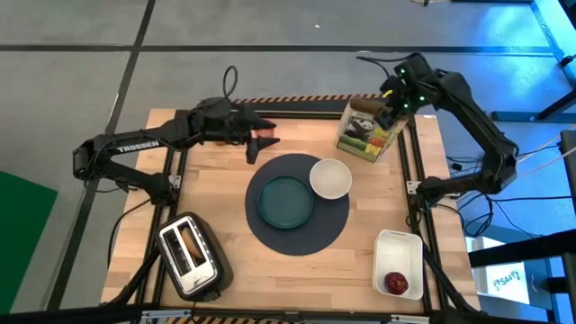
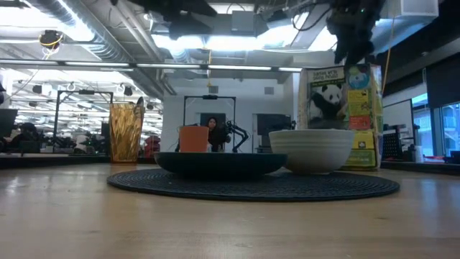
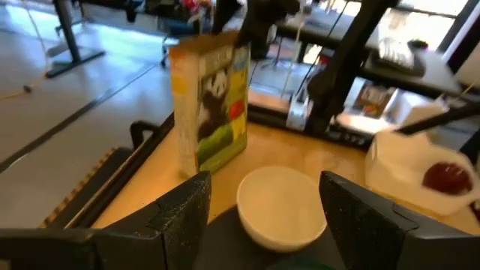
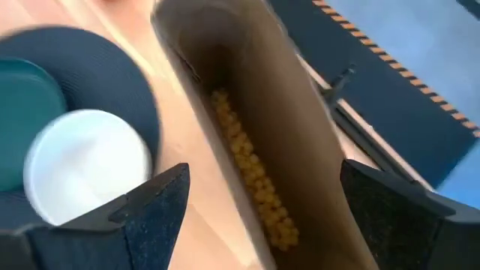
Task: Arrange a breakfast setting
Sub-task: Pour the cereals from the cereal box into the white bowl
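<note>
A: Dark-blue mat [image 1: 297, 212] lies mid-worktop [image 1: 360, 270], the teal plate [image 1: 285, 200] on it, the white bowl [image 1: 330, 178] on its far right part, just beside the plate. Orange cup [image 2: 192, 139] and amber glass [image 2: 126, 132] stand at the far left, off the mat.

B: Arms?

A: Right pincer [image 4: 262, 195] hangs over the open top of the panda cereal box [image 1: 369, 129] at the far right corner, fingers spread wide to either side of the box mouth, nothing held. The right wrist view looks down into the box; yellow cereal shows inside. Left pincer [image 3: 262, 214] is part open and empty, at the far edge near the cup, facing the bowl.

B: Step in hand?

A: Judged: taking up the cereal box, likely for the bowl. Grasp not yet made.

B: Next move calls for?

A: Lower and close across the narrow walls, firmly enough to carry but without crushing the card. Box is tall, so it may tip if nudged.

B: Still unplaced?

A: Red fruit [image 1: 397, 283] sits in the white tray [image 1: 396, 247], near right. Toaster [image 1: 189, 255] near left has something in its slots; I cannot tell what. No spoon seen.
</note>
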You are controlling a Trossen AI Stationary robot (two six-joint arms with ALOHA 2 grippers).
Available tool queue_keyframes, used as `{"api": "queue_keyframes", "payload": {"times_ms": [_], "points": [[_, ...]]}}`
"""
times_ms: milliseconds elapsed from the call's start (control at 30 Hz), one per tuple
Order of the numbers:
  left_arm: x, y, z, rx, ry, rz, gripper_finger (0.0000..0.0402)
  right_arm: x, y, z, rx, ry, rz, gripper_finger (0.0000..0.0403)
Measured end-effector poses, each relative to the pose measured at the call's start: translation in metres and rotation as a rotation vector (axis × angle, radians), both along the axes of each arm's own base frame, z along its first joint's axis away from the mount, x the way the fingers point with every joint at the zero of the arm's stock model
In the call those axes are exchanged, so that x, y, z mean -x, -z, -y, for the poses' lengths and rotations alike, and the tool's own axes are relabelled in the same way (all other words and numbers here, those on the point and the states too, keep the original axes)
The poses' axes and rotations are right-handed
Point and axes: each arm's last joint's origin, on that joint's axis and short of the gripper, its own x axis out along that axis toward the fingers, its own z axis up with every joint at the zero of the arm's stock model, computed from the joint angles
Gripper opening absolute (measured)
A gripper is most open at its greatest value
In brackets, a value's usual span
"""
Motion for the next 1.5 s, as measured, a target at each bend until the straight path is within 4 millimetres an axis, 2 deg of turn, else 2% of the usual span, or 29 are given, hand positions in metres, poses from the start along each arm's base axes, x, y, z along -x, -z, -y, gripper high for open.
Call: {"api": "queue_keyframes", "payload": {"times_ms": [167,367,467,633,733,900,1033,1133,1233,1367,1500], "points": [[-0.001,0.003,0.005,-0.034,-0.035,-0.044,0.0244,-0.004,0.007,0.008,0.027,-0.007,-0.091,0.0337],[-0.001,0.003,0.007,-0.04,-0.041,-0.045,0.0244,-0.003,0.009,0.007,0.013,-0.02,-0.111,0.0333],[-0.002,0.003,0.009,-0.04,-0.034,-0.044,0.0244,-0.001,0.01,0.004,-0.016,-0.023,-0.132,0.0312],[-0.003,0.003,0.012,-0.041,-0.023,-0.044,0.0243,0.001,0.008,-0.002,-0.064,-0.053,-0.089,0.0251],[-0.003,0.003,0.012,-0.041,-0.022,-0.045,0.0243,0.005,0.001,-0.009,-0.043,-0.071,-0.039,0.0238],[-0.003,0.003,0.012,-0.041,-0.022,-0.044,0.0243,0.015,-0.014,-0.021,0.061,-0.096,0.018,0.0269],[-0.003,0.003,0.012,-0.041,-0.022,-0.044,0.0243,0.023,-0.027,-0.032,0.184,-0.147,0.062,0.0323],[-0.003,0.003,0.012,-0.041,-0.022,-0.044,0.0243,0.026,-0.031,-0.034,0.242,-0.123,0.034,0.0369],[-0.003,0.003,0.012,-0.041,-0.022,-0.045,0.0243,0.024,-0.023,-0.028,0.225,-0.103,-0.014,0.0395],[-0.003,0.004,0.012,-0.054,-0.017,-0.055,0.0243,0.016,-0.003,-0.019,0.142,-0.128,-0.042,0.0382],[-0.002,0.005,0.012,-0.053,-0.016,-0.069,0.0243,0.009,0.01,-0.009,0.149,-0.133,-0.095,0.0379]]}}
